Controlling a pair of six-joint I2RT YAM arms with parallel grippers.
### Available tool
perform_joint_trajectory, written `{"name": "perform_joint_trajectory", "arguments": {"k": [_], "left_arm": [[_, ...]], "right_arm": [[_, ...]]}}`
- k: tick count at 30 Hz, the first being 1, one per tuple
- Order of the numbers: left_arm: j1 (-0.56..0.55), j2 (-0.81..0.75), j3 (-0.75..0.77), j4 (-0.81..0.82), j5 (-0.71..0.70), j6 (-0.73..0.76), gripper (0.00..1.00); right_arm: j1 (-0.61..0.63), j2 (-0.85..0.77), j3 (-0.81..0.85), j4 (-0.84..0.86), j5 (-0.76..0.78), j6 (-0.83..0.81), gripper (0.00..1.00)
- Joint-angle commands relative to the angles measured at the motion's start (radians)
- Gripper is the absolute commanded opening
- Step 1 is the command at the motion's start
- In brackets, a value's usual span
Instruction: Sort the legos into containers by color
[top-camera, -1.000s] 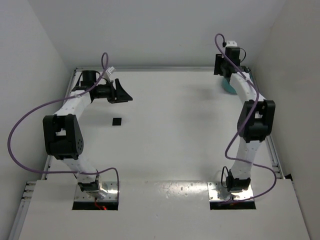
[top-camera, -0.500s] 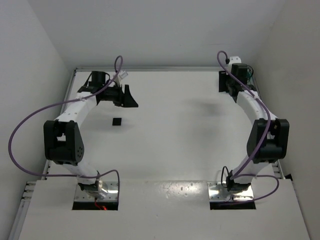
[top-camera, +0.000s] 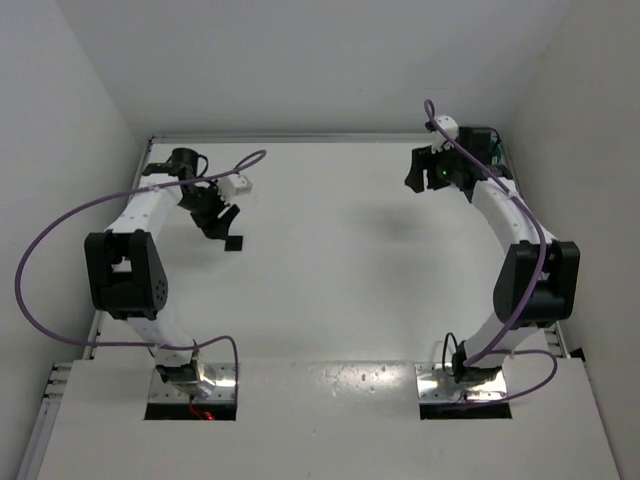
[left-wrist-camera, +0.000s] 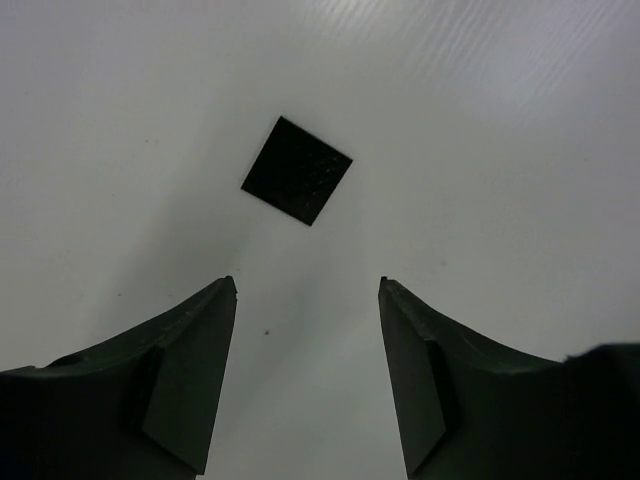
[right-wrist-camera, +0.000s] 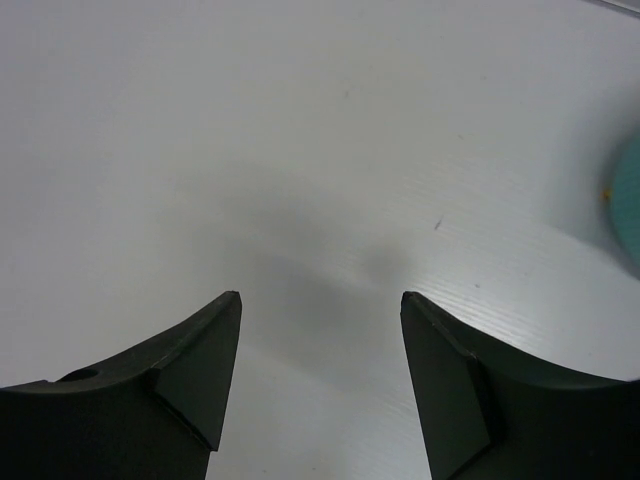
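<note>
Left tool (left-wrist-camera: 307, 283) spread wide, black lego (left-wrist-camera: 296, 170) just ahead, right tool (right-wrist-camera: 321, 295) likewise spread

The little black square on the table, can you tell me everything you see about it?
The black square is a small, flat, thin-looking piece, dull black with faint speckles, probably plastic. It lies flat on the white table, turned cornerwise in the left wrist view. It sits alone just ahead of the left gripper, whose fingers are open and apart from it. Only the table touches it.
</note>
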Motion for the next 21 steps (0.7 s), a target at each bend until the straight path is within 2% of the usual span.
{"name": "perform_joint_trajectory", "arguments": {"k": [1,2,3,4,5,11,13,17,21], "left_arm": [[0.019,0.075,0.075,-0.079,-0.094,0.241,0.65],[0.019,0.116,0.098,-0.122,-0.081,0.269,0.65],[0.034,0.134,0.141,-0.143,-0.067,0.303,0.78],[0.045,0.146,0.154,-0.156,-0.067,0.368,0.96],[0.045,0.146,0.163,-0.156,-0.067,0.395,1.00],[0.034,0.175,0.185,-0.156,-0.026,0.498,1.00],[0.034,0.166,0.133,-0.122,0.002,0.507,0.98],[-0.003,0.144,0.036,-0.096,0.020,0.619,0.90],[-0.023,0.144,0.005,-0.066,0.062,0.609,0.89]], "right_arm": [[0.000,0.023,0.062,-0.021,-0.112,-0.015,0.66],[0.000,0.023,0.076,-0.032,-0.112,-0.015,0.66],[0.000,0.023,0.076,-0.032,-0.123,-0.015,0.66],[0.009,0.023,0.076,-0.044,-0.123,-0.015,0.66],[0.009,0.023,0.076,-0.044,-0.132,-0.015,0.66],[0.009,0.023,0.067,-0.053,-0.143,-0.025,0.66],[0.009,0.014,0.066,-0.053,-0.134,-0.025,0.66],[0.009,0.014,0.066,-0.072,-0.124,-0.045,0.66],[0.009,0.014,0.076,-0.081,-0.124,-0.056,0.66]]}}
